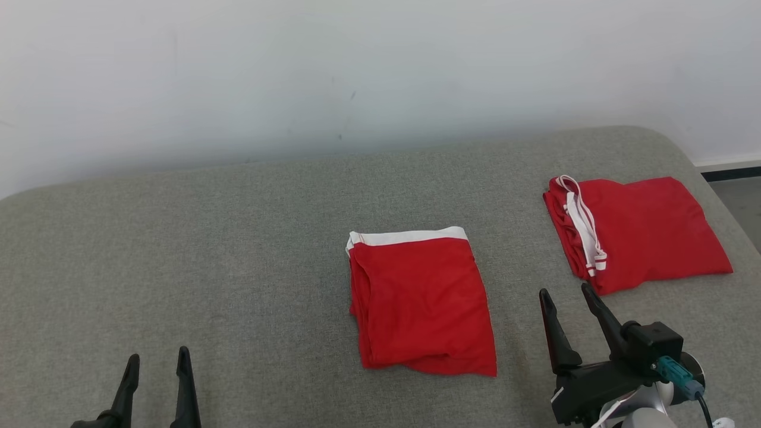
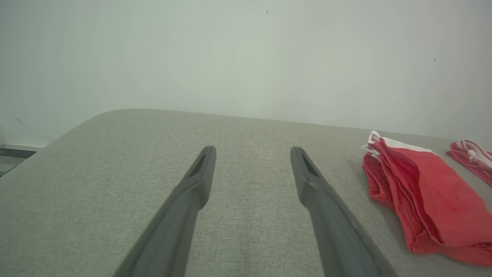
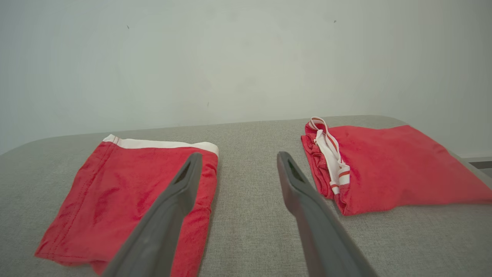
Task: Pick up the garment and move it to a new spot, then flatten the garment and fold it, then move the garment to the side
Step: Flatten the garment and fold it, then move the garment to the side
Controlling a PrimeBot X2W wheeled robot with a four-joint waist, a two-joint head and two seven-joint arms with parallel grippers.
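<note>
You had the left gripper [image 1: 159,356] and right gripper [image 1: 565,289] both spread wide, grasping nothing. The folded red garment [image 1: 422,303] lay mid-way along the grey surface [image 1: 208,255], its inner layers hidden. The frame edge cut off the left gripper's base.

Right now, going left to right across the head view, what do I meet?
left tool, open → folded red garment with a white band → red garment with a white drawstring. The right tool overlaps that last garment, so it is left unplaced.
</note>
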